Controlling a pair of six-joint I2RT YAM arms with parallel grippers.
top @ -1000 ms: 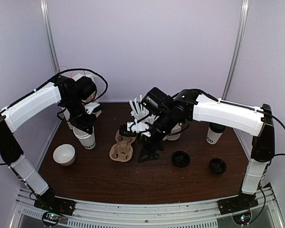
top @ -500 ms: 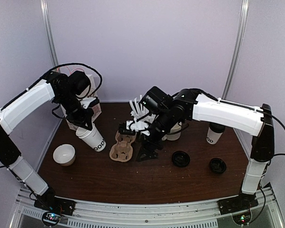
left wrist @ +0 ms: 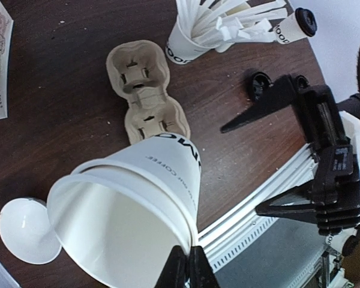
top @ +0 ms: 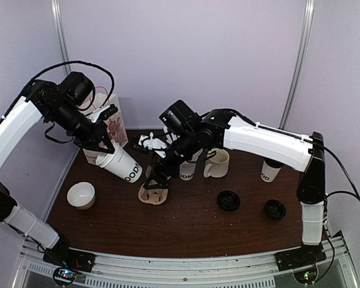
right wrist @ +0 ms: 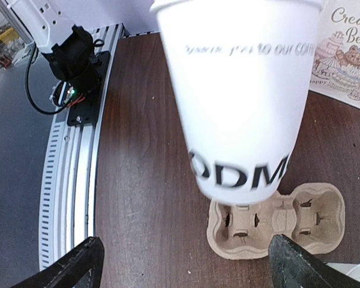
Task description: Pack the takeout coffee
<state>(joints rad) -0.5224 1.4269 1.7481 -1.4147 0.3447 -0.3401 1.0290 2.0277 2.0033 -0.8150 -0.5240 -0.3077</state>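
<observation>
My left gripper point(top: 101, 155) is shut on the rim of a lidless white paper cup point(top: 121, 166) with black lettering. It holds the cup tilted above the table, base toward the brown cardboard carrier point(top: 153, 194). In the left wrist view the fingertips point(left wrist: 189, 271) pinch the rim of the cup point(left wrist: 138, 198) above the carrier point(left wrist: 147, 90). My right gripper point(top: 156, 174) is open and empty over the carrier. In its wrist view the gripper point(right wrist: 186, 270) faces the cup point(right wrist: 240, 90) and the carrier point(right wrist: 276, 225). A second cup point(top: 270, 169) with a black lid stands at the right.
Two loose black lids point(top: 228, 200) point(top: 275, 209) lie front right. A cream mug point(top: 219, 163) and a cup of white sticks point(top: 189, 169) stand behind the carrier. A white bowl point(top: 81, 195) sits front left. A printed paper bag stands at the back left.
My left gripper has lifted the cup off the table and tilted it. My right gripper has swung left and back over the carrier.
</observation>
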